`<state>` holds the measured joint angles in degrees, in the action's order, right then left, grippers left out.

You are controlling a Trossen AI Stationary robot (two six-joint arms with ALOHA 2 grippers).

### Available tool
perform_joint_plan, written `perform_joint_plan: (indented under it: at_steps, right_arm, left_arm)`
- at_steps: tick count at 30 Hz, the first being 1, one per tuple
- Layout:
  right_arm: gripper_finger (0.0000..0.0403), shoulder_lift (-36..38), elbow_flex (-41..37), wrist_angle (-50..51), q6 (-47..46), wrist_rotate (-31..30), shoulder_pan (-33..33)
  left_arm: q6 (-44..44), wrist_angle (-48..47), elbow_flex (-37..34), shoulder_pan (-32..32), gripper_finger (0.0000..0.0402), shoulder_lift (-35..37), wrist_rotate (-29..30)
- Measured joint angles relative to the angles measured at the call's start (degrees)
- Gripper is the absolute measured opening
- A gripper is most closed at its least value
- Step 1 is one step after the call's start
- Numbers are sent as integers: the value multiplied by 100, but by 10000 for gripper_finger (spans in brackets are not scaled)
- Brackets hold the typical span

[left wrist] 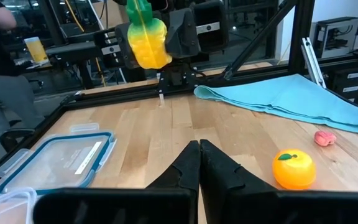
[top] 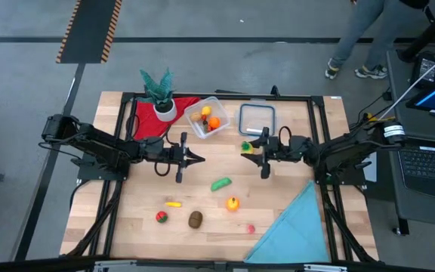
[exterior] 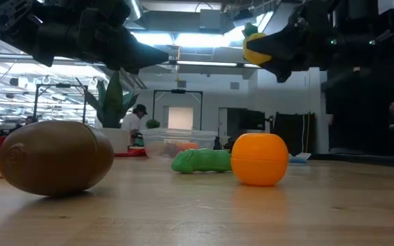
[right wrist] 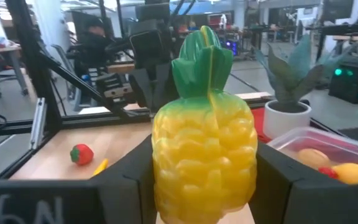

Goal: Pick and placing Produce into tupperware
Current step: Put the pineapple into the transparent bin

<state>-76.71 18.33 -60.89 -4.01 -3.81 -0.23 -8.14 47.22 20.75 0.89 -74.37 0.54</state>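
Right gripper (top: 249,146), clamped on a toy pineapple (right wrist: 204,155), holds it lifted above the tabletop just beside the tupperware (top: 209,116) near the far edge, apparently for transfer. Left gripper (top: 199,159) hovers mid-table, fingers together.

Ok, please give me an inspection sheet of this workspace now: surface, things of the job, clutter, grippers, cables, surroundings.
Surface: wooden table in a black frame.
Job's things: tupperware holds some orange and yellow pieces. On the table lie a green vegetable, an orange fruit, a brown piece, a red piece, a yellow piece and a pink piece.
Clutter: lid, potted plant, red cloth, blue cloth.
Grippers: right gripper is shut on a toy pineapple, raised above the table; left gripper is shut, empty.
Cables: black ones along both arms and down the frame at the table's sides.
Surroundings: a person's legs beyond the table; a laptop beside it.
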Motion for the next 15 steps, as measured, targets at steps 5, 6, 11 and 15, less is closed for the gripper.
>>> perform_joint_plan:
  at_steps: [5, 6, 11, 15]
  right_arm:
    - [176, -310, 24, -273, -14, 293, -133]
    - [176, -355, 60, -273, -7, 376, -155]
    - [176, -505, 290, -275, 111, 742, -279]
    - [176, -581, 459, -266, 161, 1064, -424]
  left_arm:
    - [-7, 71, 0, -13, 7, 0, 242]
    - [-9, 85, 0, -11, 11, 0, 344]
    - [-224, 143, 0, -11, 57, 0, 464]
    - [-258, 319, 0, -11, 118, 0, 851]
